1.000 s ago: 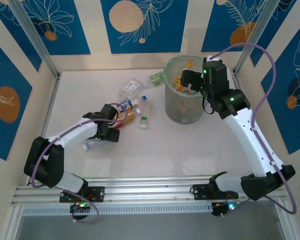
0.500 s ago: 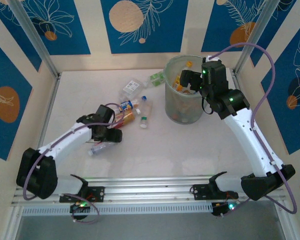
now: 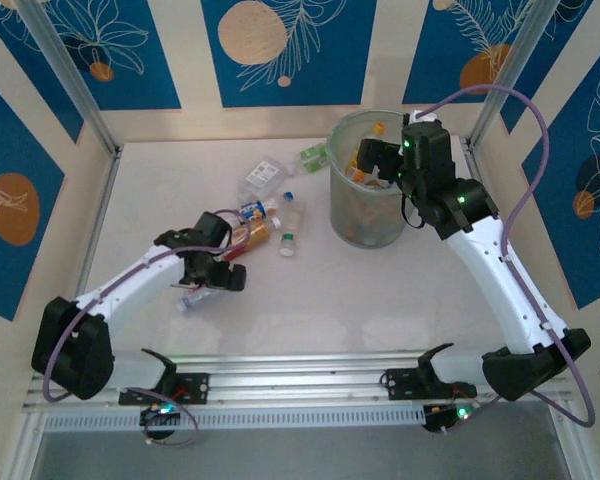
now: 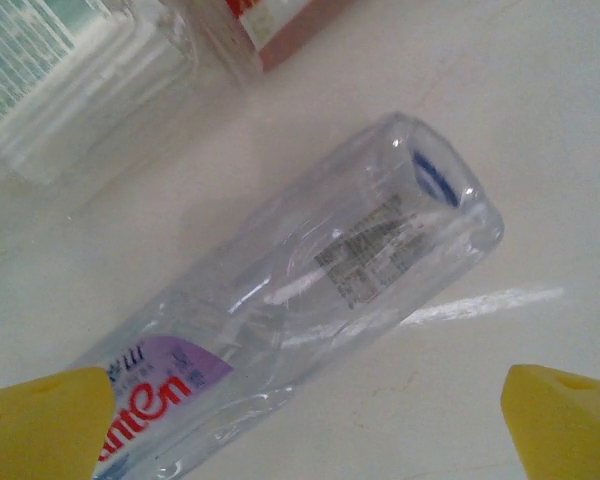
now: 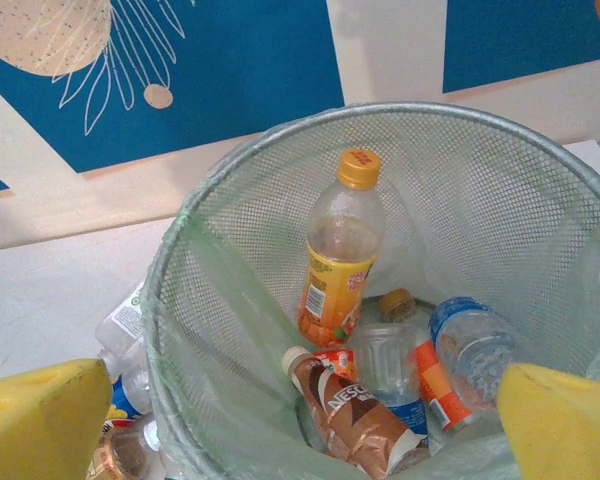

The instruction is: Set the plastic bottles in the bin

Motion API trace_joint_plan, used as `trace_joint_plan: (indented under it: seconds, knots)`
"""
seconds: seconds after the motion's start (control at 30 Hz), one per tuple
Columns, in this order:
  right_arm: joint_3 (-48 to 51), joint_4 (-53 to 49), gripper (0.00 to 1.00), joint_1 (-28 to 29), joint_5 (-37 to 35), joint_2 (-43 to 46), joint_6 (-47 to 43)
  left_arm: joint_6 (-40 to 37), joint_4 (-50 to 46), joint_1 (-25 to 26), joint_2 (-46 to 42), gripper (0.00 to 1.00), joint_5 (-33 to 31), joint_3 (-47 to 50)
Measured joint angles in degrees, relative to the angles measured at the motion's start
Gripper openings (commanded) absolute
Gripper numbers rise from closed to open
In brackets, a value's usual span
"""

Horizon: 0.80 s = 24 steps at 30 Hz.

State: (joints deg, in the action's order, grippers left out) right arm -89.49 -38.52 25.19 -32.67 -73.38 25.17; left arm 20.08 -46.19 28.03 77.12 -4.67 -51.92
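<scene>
- Left gripper (image 4: 305, 420) (image 3: 230, 272): the yellow fingertips (image 4: 45, 420) stand wide apart at the two lower corners of the wrist view, and nothing is clamped between them.
- Clear bottle (image 4: 310, 290) (image 3: 195, 297): it lies on its side on the table (image 3: 310, 300) just ahead of the left gripper. Its purple-labelled end is beside the left fingertip; whether they touch cannot be told.
- Loose bottles (image 3: 265, 210): a cluster lies on the table beyond the left gripper, between it and the bin. A green-labelled bottle (image 3: 313, 155) lies against the far left side of the bin.
- Right gripper (image 5: 300, 425) (image 3: 365, 160): the jaws are spread wide and empty, hanging over the mouth of the bin.
- Bin (image 5: 380, 112) (image 3: 365, 225): it stands upright at the far right of the table. It is round and translucent pale green, with a mesh texture on its wall.
- Bin contents: an orange-capped bottle (image 5: 335, 260) leans nearly upright against the far wall. A brown-labelled bottle (image 5: 350, 410), a blue-rimmed clear bottle (image 5: 470, 345) and others lie at the bottom.
</scene>
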Motion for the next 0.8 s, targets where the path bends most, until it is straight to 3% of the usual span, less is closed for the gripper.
trace_joint_plan:
  seconds: [0.27, 0.47, 0.8]
  knots:
    - [-0.07, 0.09, 0.99, 0.37, -0.07, -0.74, -0.42, 0.61, 0.55, 0.79, 6.05, 0.99, -7.87, 0.61]
    - [-0.07, 0.09, 0.99, 0.74, -0.39, -0.98, -0.66, 0.59, 2.47, 0.81, 8.50, 0.99, -9.40, 0.61]
    - [-0.07, 0.37, 0.99, 0.74, -0.59, -0.98, -1.07, 0.52, 6.84, 3.91, 11.13, 0.84, -8.87, 1.09]
